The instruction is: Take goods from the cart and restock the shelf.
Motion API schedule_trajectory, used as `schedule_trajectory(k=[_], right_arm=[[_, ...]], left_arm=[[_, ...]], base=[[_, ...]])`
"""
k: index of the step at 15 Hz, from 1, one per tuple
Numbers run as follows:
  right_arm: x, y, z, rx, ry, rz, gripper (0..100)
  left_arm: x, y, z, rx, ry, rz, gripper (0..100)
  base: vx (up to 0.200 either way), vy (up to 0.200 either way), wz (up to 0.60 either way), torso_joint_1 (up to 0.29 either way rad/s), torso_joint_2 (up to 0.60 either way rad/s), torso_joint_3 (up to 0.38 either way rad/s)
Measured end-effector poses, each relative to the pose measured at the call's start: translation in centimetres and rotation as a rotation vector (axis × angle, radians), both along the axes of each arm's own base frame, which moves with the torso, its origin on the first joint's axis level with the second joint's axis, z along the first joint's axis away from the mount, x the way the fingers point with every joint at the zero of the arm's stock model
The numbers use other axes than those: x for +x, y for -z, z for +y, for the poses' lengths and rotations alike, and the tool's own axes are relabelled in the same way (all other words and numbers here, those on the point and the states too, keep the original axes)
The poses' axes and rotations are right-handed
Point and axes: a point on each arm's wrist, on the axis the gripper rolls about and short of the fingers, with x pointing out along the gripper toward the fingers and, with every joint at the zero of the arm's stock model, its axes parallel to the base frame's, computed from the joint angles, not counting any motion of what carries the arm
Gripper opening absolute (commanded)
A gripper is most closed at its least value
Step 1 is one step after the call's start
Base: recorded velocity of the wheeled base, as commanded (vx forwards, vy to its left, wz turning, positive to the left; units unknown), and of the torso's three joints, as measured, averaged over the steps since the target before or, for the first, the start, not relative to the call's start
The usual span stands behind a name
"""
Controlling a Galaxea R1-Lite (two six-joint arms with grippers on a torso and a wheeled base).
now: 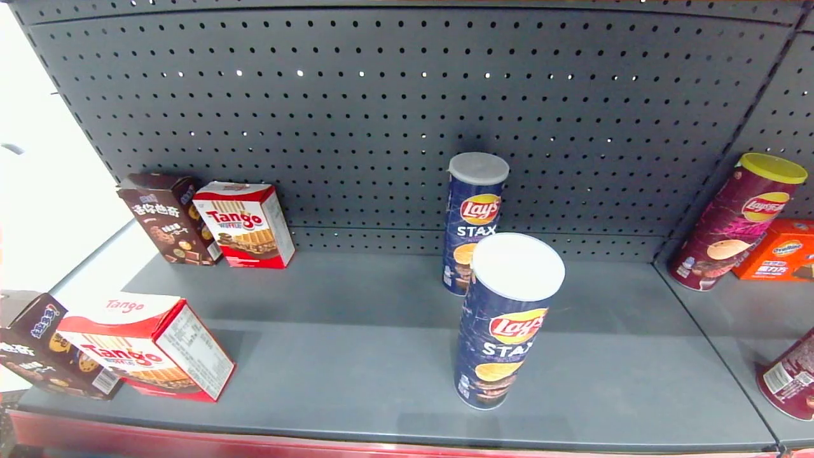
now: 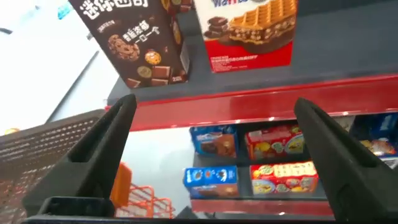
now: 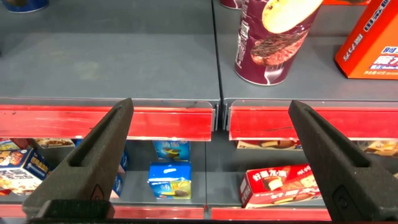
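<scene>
Left gripper (image 2: 214,104) and right gripper (image 3: 211,107) hang empty, fingers spread, before the shelf (image 1: 356,356); the cart (image 2: 37,146) waits near the left one. An arm swinging in with goods risks toppling the front wafer box (image 1: 146,346), tall blue can (image 1: 505,318) or purple can (image 1: 738,219).

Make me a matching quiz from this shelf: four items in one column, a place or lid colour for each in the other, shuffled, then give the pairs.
Things:
1. rear purple chip can
2. orange box
3. rear wafer box
4. front blue chip can

Descriptions:
A. white lid
B. back left, next to the brown cookie box
C. yellow lid
D. far right, beside the rear purple chip can

Pairs: 1-C, 2-D, 3-B, 4-A.
</scene>
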Motion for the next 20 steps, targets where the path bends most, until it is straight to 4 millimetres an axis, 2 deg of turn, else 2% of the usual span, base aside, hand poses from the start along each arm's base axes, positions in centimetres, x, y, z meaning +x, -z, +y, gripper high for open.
schedule_trajectory(k=[3,7,17,18,20], right_arm=[[0.0,0.0,0.0,0.000,0.001,0.000,100],[0.0,0.0,0.0,0.000,0.000,0.000,100],[0.0,0.0,0.1,-0.015,-0.027,0.001,100],[-0.1,-0.3,0.1,-0.017,-0.028,-0.007,100],[-0.5,-3.0,0.1,-0.023,-0.058,-0.059,100]], left_arm=[[-0.1,0.0,0.0,-0.016,0.010,-0.017,100],[-0.2,0.7,-0.2,-0.118,0.117,0.041,100],[-0.2,0.7,-0.2,-0.141,0.117,0.040,100],[-0.2,0.7,-0.2,-0.142,0.117,0.040,100],[-0.2,0.7,-0.2,-0.141,0.119,0.041,100]], base=[[0.000,0.000,0.00,0.000,0.00,0.000],[0.000,0.000,0.00,0.000,0.00,0.000],[0.000,0.000,0.00,0.000,0.00,0.000],[0.000,0.000,0.00,0.000,0.00,0.000],[0.000,0.000,0.00,0.000,0.00,0.000]])
